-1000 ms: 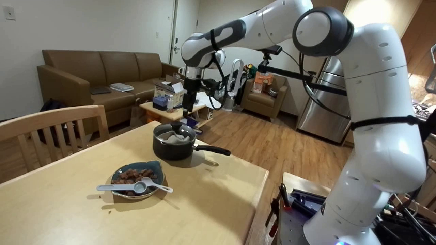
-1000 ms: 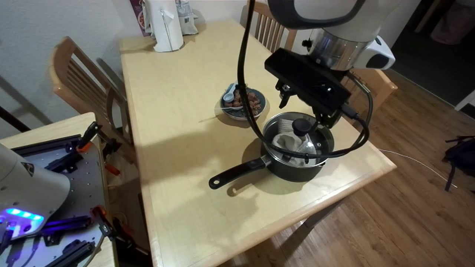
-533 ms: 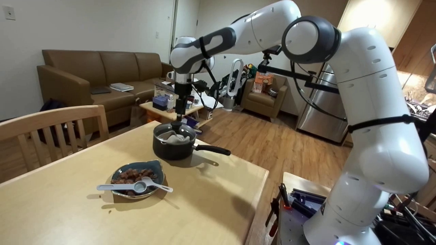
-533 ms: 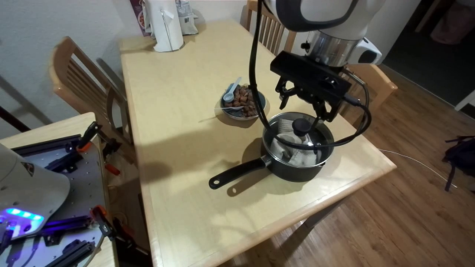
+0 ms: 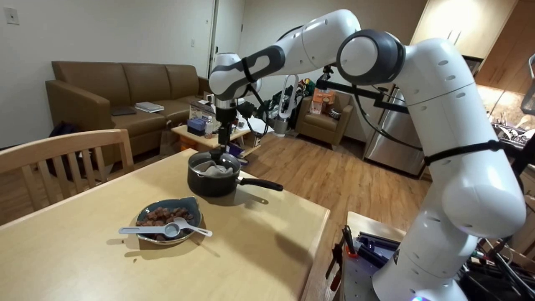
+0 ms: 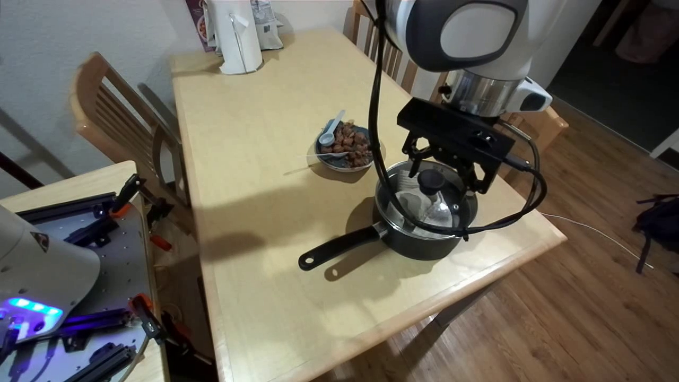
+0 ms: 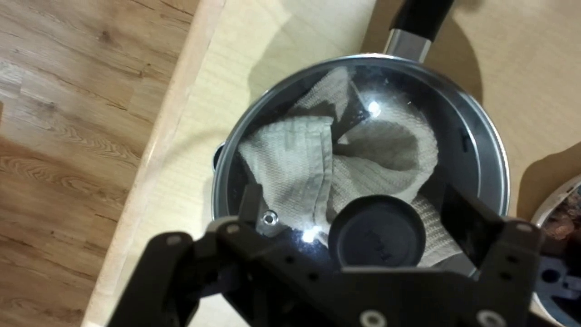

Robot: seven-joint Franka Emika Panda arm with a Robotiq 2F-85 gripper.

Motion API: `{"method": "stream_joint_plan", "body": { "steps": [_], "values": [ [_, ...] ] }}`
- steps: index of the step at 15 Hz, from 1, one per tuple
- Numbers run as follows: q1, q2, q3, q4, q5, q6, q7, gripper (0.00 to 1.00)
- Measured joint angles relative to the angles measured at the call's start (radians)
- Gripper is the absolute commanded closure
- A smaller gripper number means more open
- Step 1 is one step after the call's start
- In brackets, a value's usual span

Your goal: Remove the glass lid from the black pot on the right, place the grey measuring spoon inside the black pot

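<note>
The claw (image 6: pixel 439 183) sits lower, perhaps around the knob (image 7: pixel 376 231).

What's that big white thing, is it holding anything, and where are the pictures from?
That's a robot arm, a machine that bends like yours. Two cameras outside it watch from different places; another rides on its wrist, looking down.

On the table stands a black pot wearing a glass lid; a cloth shows through. Near it is a blue dish of brown chunks, with a grey measuring spoon and a paler spoon lying across it.

The gripper is its hand: open, the lid's knob between its fingers, holding nothing.
</note>
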Motion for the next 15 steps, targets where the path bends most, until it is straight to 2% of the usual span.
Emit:
{"method": "stream_joint_plan", "body": {
  "steps": [5,10,11,12,15],
  "values": [
    [0.0,0.0,0.008,0.0,0.0,0.001,-0.006,0.0],
    [-0.001,0.028,0.052,0.02,0.001,0.0,-0.064,0.0],
    [0.001,0.04,0.058,0.032,0.001,0.0,-0.07,0.1],
    [0.002,0.052,0.062,0.044,0.001,-0.003,-0.073,0.26],
    [0.004,0.081,0.065,0.078,0.001,-0.006,-0.073,0.47]
  ]
}}
